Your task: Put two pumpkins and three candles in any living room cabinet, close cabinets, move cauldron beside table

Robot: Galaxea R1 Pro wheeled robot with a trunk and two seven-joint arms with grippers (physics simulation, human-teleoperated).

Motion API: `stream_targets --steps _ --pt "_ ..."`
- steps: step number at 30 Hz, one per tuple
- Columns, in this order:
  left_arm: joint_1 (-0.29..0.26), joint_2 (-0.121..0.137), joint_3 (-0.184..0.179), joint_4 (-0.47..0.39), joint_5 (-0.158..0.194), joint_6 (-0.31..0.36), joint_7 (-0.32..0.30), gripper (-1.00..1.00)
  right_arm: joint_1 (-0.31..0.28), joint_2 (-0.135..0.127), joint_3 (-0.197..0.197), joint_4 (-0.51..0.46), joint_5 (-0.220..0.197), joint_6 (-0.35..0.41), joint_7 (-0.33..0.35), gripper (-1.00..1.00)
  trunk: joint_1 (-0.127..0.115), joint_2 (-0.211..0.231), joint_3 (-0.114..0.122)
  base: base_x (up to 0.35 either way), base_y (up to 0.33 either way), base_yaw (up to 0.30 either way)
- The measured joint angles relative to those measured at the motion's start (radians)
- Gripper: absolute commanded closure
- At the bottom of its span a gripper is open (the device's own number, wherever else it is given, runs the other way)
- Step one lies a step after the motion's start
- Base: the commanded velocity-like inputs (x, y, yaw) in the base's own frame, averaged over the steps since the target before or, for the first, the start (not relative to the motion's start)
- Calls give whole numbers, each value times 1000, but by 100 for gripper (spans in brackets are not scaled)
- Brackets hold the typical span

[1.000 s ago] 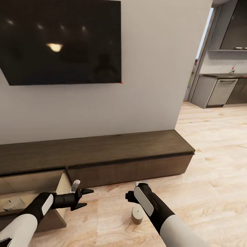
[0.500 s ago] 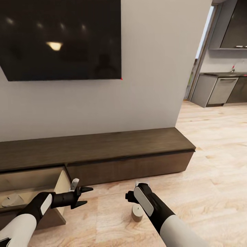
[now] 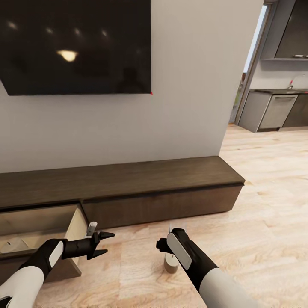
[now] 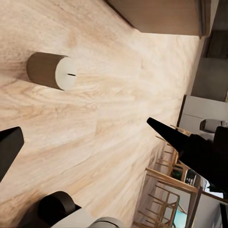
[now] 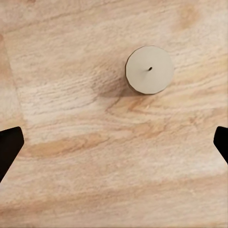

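Below the right hand point(image 3: 161, 245): stubby tan-grey wax candle point(image 5: 149, 70) on the floor — ungrasped.
Hands: both spread, empty.
Low dark-brown wooden cabinet point(image 3: 128, 184): one drawer open — closing remains.

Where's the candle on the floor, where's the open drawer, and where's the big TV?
candle point(image 5: 149, 69): right wrist view, on its flat top beside the wick.
drawer point(image 3: 76, 226): head view, on its pale inner side wall.
TV point(image 3: 77, 47): head view, on the middle of its dark screen.

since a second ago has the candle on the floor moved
No. The candle keeps its place just beside the right arm and in front of the cabinet; only the head view has shifted.
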Motion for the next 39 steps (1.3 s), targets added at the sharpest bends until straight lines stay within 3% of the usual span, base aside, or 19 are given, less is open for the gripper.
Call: stream_targets --steps 8,15,24,39 --pt "0 1 0 0 0 0 -1 -100 0 0 0 0 0 -1 0 -100 31 -56 -25 0 0 0" --pt "0 2 -3 0 -2 0 -66 -100 0 0 0 0 0 -1 0 -100 58 -105 -47 0 0 0" --pt "0 2 -7 0 -3 0 -82 -100 0 0 0 0 0 -2 1 -100 92 -168 -75 0 0 0" --pt "0 0 -9 0 -3 0 -86 -100 0 -3 0 5 2 -14 6 -100 99 -172 -133 0 0 0"
